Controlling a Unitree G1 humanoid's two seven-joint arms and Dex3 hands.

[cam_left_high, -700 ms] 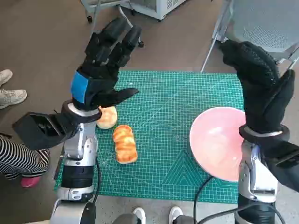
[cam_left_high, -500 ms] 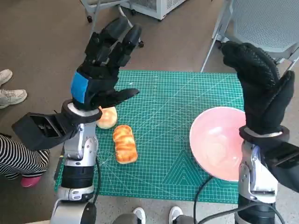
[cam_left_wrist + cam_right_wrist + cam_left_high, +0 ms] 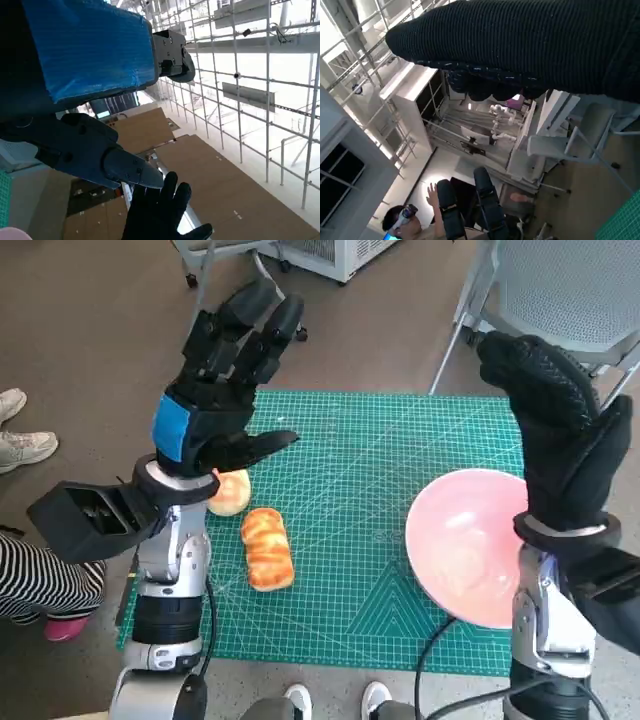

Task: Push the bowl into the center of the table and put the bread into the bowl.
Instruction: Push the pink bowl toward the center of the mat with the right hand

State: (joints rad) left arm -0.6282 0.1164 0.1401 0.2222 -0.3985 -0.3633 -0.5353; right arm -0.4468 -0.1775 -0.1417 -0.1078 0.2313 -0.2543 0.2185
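The right robot hand [image 3: 560,435], fingers spread and empty, is raised beside the pink bowl [image 3: 470,545], probably above its outer rim (depth is unclear). Lower it outside the rim, then push towards the empty left robot hand [image 3: 215,390] and the bread [image 3: 268,547] below it.

Pink bowl [image 3: 466,545]: round, shallow, upright, nothing seen inside; set at right side of green mat, near edge partly hidden by right forearm. Bread [image 3: 268,547]: golden-brown ridged loaf, laid lengthwise at left side of mat, well apart from bowl, untouched.
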